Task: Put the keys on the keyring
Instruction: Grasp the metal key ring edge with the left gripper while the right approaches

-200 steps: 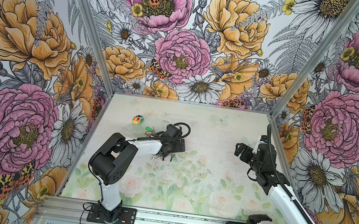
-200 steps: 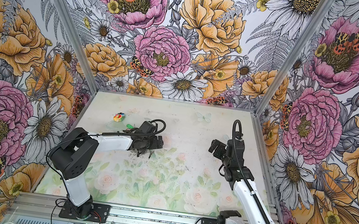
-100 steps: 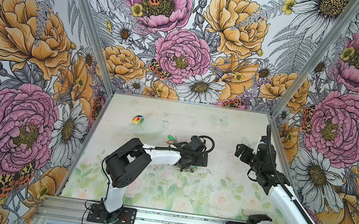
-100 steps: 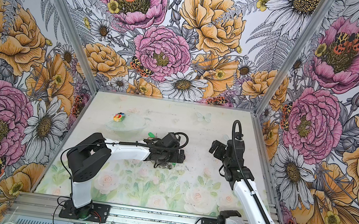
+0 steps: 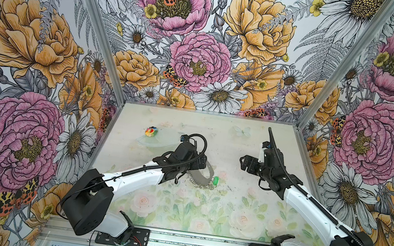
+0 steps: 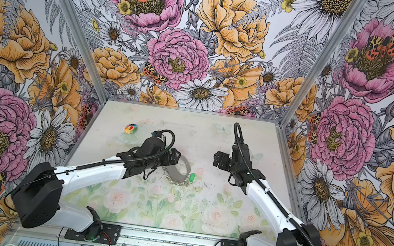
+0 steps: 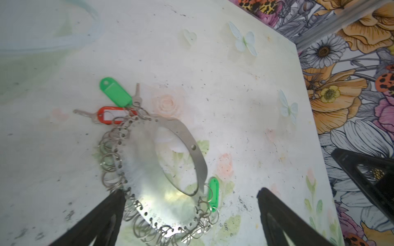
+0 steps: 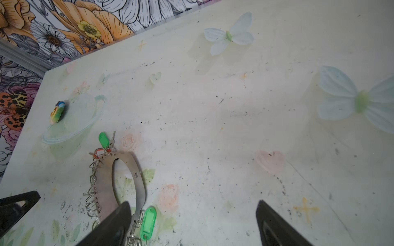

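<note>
Left wrist view: my left jaws stand spread wide and grasp nothing. The keyring (image 7: 138, 166) lies flat on the tabletop (image 7: 245, 85) beneath them, closer to one jaw than to the other.
Left jaw tip: it overlaps the wire loops (image 7: 110, 161) on the keyring's fringed edge. I cannot tell whether it touches them.
Green-tagged key (image 7: 116, 92): it lies at one end of the keyring, its silver blade just beside the tag and its ring in among the loops.
Red-tagged key (image 7: 108, 115): it lies right next to the green one at the same end, with its blade pointing away from the band.
Second green key (image 7: 213, 194): its tag rests at the opposite end of the keyring, against the band's edge and the loops there. I cannot tell whether it is threaded on.
Right wrist view: my right jaws are parted wide with nothing between them. The keyring (image 8: 104, 181) shows past one jaw, and the second green key (image 8: 148, 219) lies just beside that jaw.
Top views: my left arm reaches over the keyring (image 5: 205, 175) and hides part of it. My right jaws hang above bare tabletop, well apart from it on the right.
Multicoloured toy (image 6: 130, 128): it sits near the back left of the tabletop, apart from the keyring (image 6: 182, 171).
</note>
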